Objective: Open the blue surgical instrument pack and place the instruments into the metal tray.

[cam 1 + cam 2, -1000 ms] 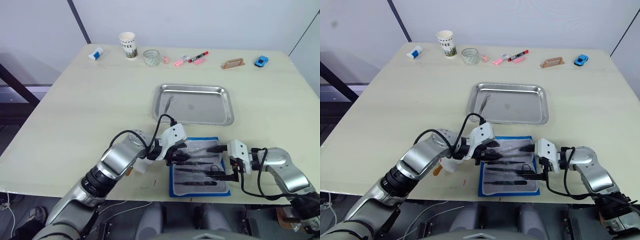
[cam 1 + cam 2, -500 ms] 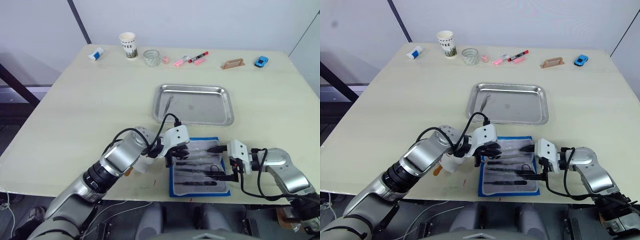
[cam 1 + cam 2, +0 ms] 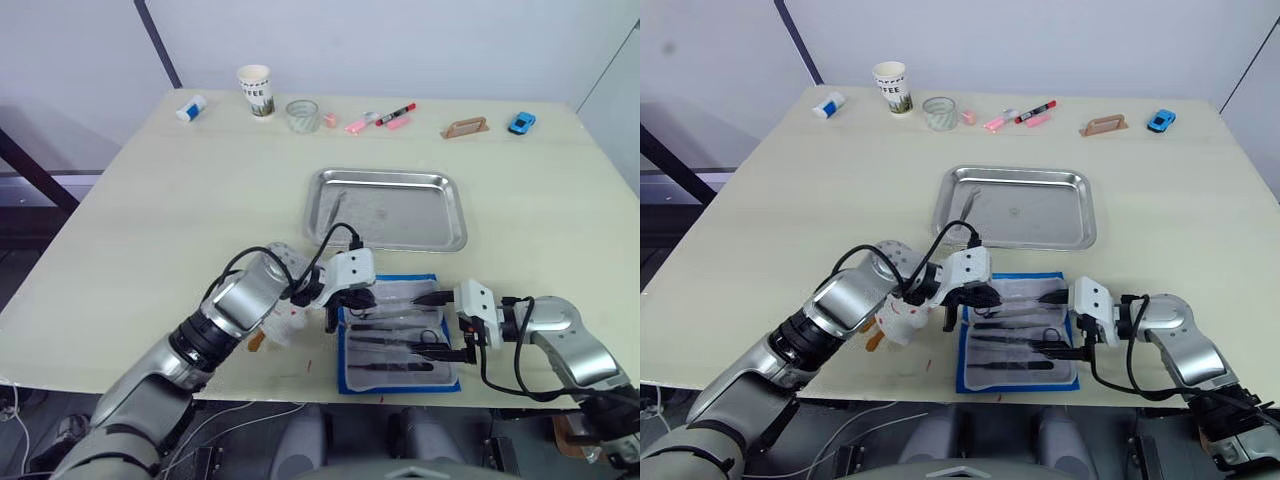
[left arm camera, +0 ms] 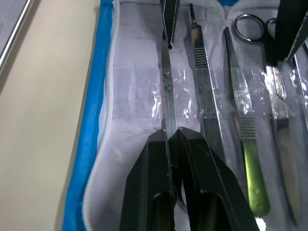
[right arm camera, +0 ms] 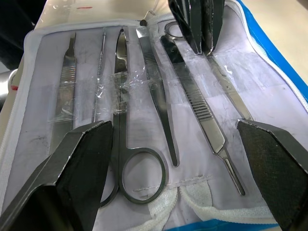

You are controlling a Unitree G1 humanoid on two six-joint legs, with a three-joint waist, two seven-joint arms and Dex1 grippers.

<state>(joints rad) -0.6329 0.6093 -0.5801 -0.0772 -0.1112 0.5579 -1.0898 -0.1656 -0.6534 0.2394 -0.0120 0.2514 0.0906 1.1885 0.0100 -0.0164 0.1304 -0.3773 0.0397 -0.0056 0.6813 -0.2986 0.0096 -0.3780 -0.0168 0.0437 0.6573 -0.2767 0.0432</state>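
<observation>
the blue surgical instrument pack [image 3: 400, 336] lies open on the tabletop [image 3: 180, 210], its whitish clear insert facing up, between the two hands. the left hand [image 4: 172, 134] is down on the pack's left part, its two black fingers [image 4: 153, 168] pressed together on one thin silvery tool [image 4: 168, 96], the slim one lying closest to the blue border on that side. the tool's far end runs away from the fingertips along the insert. beside it, further from the left hand, the other instruments [image 5: 144, 82] lie in a row under the plastic: a ribbed-handled tool [image 4: 204, 91], a tool with a greenish handle [image 4: 248, 144], and ring-handled scissors [image 5: 126, 144].

the right hand [image 5: 175, 159] rests at the opposite edge of the pack, its fingers [image 5: 82, 159] spread wide apart with the ring handles of the scissors between them, gripping nothing. in the right wrist view the left hand [image 5: 197, 24] shows at the far end of the pack.

the metal tray [image 3: 455, 205] sits just beyond the pack, ahead of both hands, with one thin silvery tool [image 3: 338, 208] already lying near its left side.
</observation>
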